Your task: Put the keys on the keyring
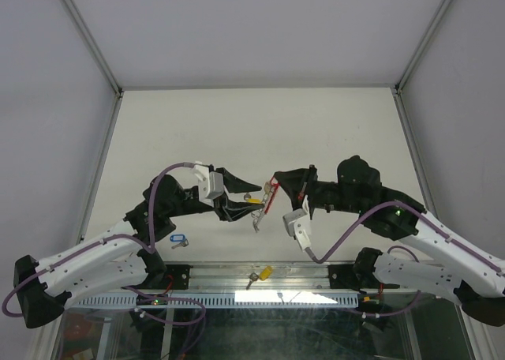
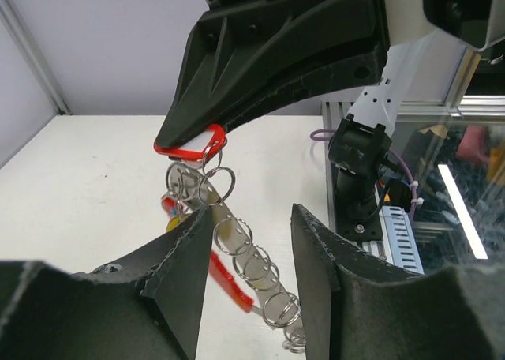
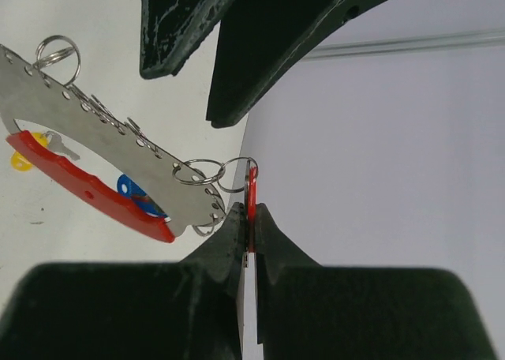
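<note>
Here the right fingers [image 3: 225, 249] pinch a red-tagged key [image 3: 252, 188] beside the keyring [image 3: 87, 131].

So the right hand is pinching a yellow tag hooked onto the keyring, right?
Not quite. The tag pinched in the right hand is a red tag, not yellow. The right wrist view shows it clearly. The rest holds: it is hooked onto a ring of the keyring.
</note>
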You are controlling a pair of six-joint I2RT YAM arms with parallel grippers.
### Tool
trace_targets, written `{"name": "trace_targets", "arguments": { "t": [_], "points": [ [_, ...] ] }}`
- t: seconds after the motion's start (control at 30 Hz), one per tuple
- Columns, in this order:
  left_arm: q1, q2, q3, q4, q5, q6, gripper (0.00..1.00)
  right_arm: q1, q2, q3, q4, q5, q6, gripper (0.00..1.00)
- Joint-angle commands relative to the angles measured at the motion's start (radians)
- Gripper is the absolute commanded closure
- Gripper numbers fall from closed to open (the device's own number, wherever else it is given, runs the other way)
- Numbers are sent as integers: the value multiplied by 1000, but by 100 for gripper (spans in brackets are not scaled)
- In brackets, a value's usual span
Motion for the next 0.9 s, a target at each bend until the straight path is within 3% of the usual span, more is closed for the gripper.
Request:
{"name": "trace_targets", "arguments": {
  "t": [0.0,0.37,0.87],
  "points": [
    [-6,3,49,31,13,49,57,3,-7,70,53,-53,-40,100],
    [-6,16,71,64,-33,51,52,3,-22,77,48,-123,-43,100],
    [-7,63,99,65,76,49,56,3,-28,77,72,-174,-28,100]
  ]
}}
